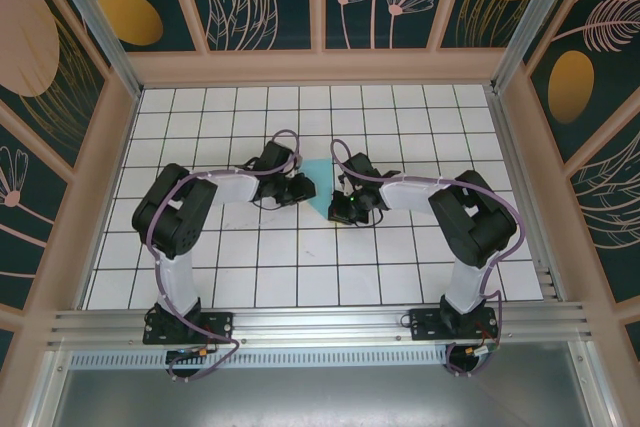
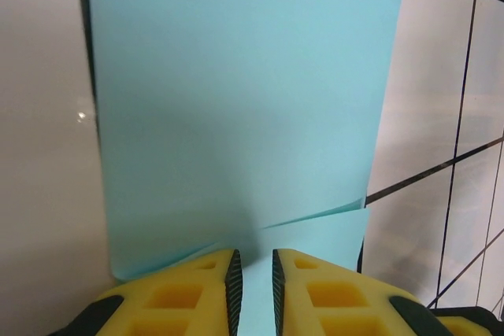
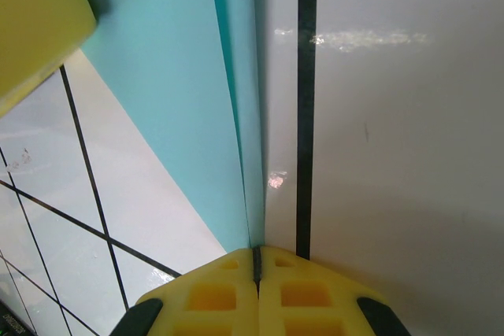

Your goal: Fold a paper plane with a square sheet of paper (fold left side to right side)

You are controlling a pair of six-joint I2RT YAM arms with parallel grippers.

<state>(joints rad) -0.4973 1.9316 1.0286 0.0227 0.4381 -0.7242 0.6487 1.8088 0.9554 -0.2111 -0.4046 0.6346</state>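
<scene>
No words, numbers, labels or signs to read anywhere here.

folded turquoise paper [image 1: 318, 190] (layered flaps), flat, mid-table

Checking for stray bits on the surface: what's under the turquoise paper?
The white gridded table shows on both sides of the turquoise paper. Whatever lies directly beneath the sheet is covered and cannot be seen.
</scene>
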